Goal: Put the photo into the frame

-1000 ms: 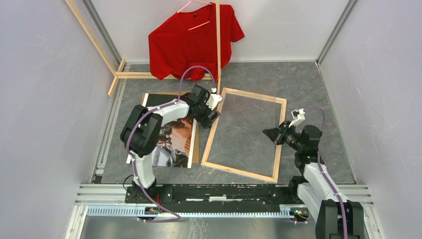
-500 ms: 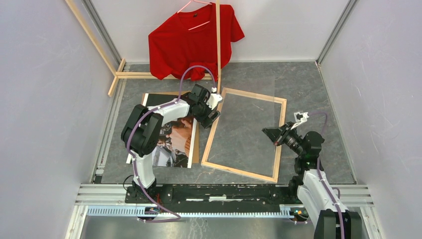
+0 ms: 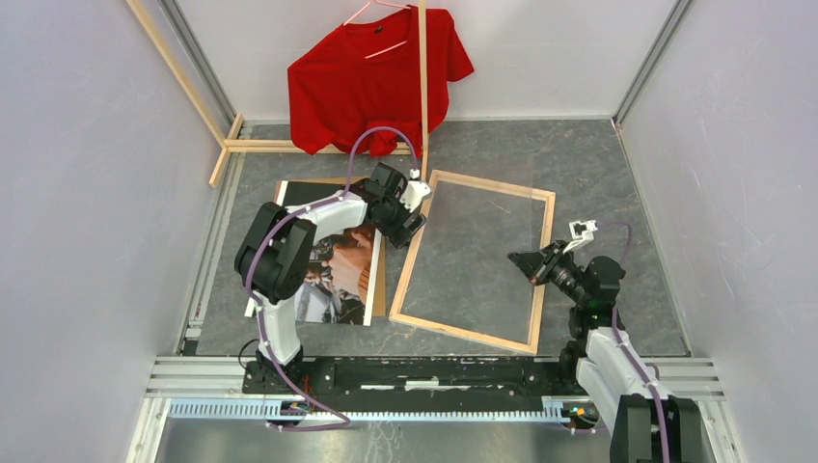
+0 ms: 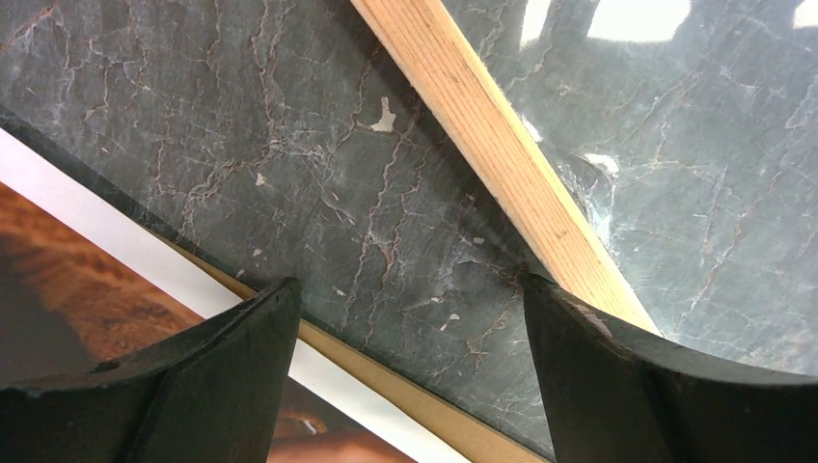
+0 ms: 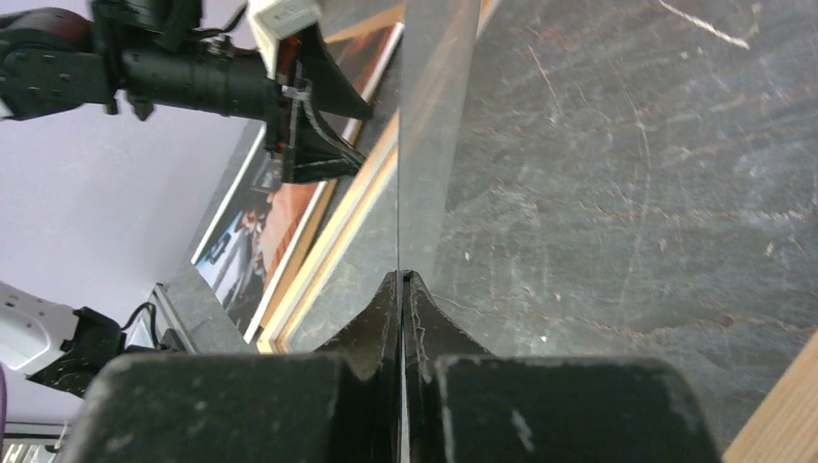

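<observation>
The photo (image 3: 338, 275) lies face up on the dark floor at the left, on a brown cardboard sheet (image 4: 386, 381). The pale wooden frame (image 3: 463, 331) lies flat to its right. My left gripper (image 3: 413, 227) is open and hovers low over the strip of floor between the photo's white border (image 4: 125, 246) and the frame's left rail (image 4: 482, 125), holding nothing. My right gripper (image 3: 516, 258) is shut on the right edge of a thin clear sheet (image 5: 434, 116). That edge is tilted up out of the frame.
A red T-shirt (image 3: 376, 82) hangs on a pale wooden rack (image 3: 422, 87) at the back. The rack's foot poles (image 3: 280, 146) lie on the floor behind the photo. White walls close in both sides, and a metal rail (image 3: 415, 371) crosses in front of the arm bases.
My right gripper has closed fully on the clear sheet and raised its right edge off the frame. The left arm has hardly moved.
</observation>
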`<action>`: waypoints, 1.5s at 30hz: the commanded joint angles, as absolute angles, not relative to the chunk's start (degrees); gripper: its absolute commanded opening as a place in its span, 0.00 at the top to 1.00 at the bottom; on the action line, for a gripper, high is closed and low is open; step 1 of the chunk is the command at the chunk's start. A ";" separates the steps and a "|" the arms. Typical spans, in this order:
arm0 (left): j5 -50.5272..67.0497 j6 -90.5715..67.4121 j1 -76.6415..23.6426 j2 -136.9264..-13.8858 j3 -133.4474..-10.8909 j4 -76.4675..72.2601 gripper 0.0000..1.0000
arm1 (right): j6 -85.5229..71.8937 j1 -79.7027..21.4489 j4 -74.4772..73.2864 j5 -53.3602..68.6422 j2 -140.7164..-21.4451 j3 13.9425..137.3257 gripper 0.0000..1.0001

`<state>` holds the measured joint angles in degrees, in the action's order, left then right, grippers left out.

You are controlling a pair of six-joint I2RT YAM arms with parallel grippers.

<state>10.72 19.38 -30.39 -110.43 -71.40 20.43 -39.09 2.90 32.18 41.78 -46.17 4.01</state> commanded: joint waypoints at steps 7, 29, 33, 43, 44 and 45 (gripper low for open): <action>15.60 18.40 -29.44 -111.66 -72.77 21.41 0.12 | -53.30 2.64 50.23 45.16 -39.07 2.34 0.99; 22.65 17.23 -22.36 -108.71 -71.19 21.74 0.16 | -70.88 2.64 66.88 44.73 -46.29 0.29 1.00; 22.97 17.22 -22.38 -108.63 -70.08 21.24 0.16 | -70.80 2.65 67.56 45.22 -47.09 0.26 1.00; 24.49 15.83 -23.66 -108.46 -67.47 18.76 0.17 | -72.71 2.64 67.14 42.75 -50.20 -2.93 1.00; 24.66 15.83 -23.90 -108.40 -67.08 18.46 0.17 | -73.43 2.64 67.88 42.36 -50.58 -3.59 1.00; 24.56 15.82 -24.15 -108.37 -66.73 18.25 0.17 | -74.15 2.64 68.27 42.06 -51.00 -4.20 1.00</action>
<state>22.46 18.85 -22.92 -109.34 -69.17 17.82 -71.24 2.83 62.50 43.72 -50.02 0.99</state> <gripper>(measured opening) 0.838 0.007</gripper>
